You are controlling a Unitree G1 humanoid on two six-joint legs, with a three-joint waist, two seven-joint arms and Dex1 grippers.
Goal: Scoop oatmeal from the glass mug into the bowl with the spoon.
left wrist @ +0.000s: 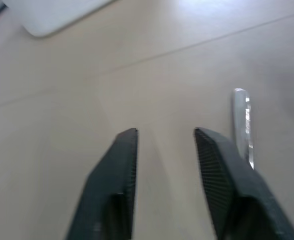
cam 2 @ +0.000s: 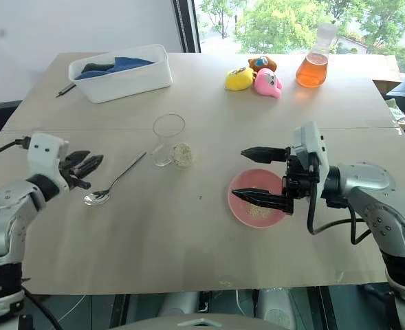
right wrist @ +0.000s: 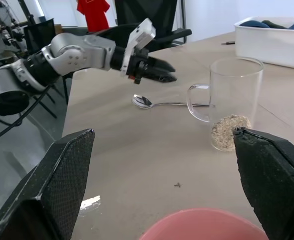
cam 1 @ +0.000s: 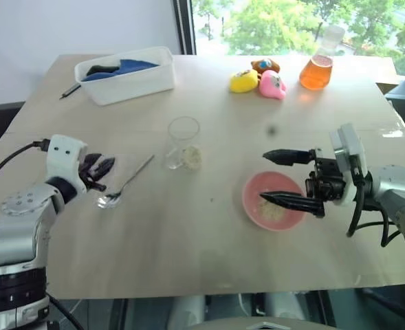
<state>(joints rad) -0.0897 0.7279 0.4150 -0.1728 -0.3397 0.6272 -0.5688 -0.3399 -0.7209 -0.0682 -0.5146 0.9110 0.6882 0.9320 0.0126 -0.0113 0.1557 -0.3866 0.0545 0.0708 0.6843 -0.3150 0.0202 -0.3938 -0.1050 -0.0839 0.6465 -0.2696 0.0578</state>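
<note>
Overall, pale wooden table [cam 1: 188, 234] beside window [cam 1: 291, 27]

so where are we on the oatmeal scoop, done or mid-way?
Partly done: some oatmeal already lies in the bowl. More sits at the bottom of the glass mug, so scoops may remain. Nothing is in hand: the spoon lies on the table, the left gripper is open beside it, and the right gripper hangs open over the bowl.

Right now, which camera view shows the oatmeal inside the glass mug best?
The right wrist view: the oatmeal lies plainly at the bottom of the glass mug. Both eye views show it from above as a small pale patch; the left wrist view lacks it.
</note>
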